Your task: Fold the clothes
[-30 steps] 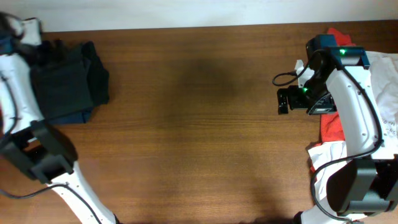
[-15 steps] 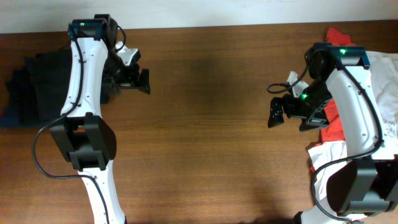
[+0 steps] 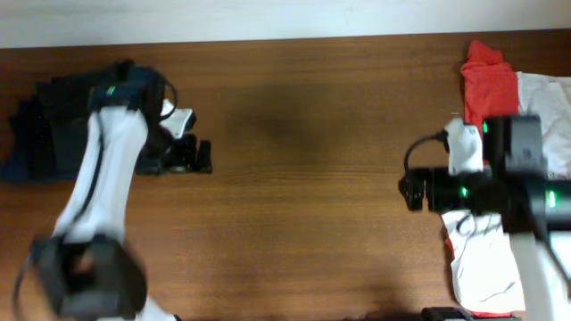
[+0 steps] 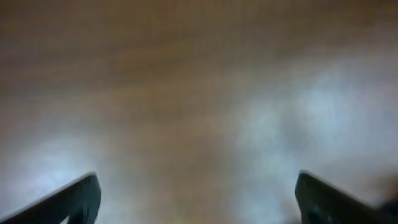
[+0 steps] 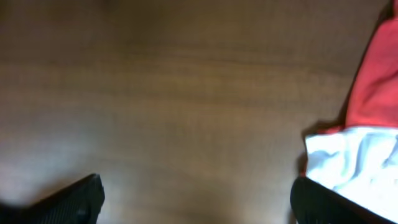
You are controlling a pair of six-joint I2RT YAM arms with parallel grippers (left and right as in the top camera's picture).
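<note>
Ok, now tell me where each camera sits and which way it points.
Overhead: fixed above the table, looking straight down; left arm and left hand near the dark clothes, right arm and right hand near the red garment and white garment.
Left wrist: behind the left hand, looking down at blurred bare wood; its two fingers show at the bottom corners.
Right wrist: behind the right hand, looking down at wood; its fingers show likewise.
Shared: overhead and right wrist both catch the red and white garments.
</note>
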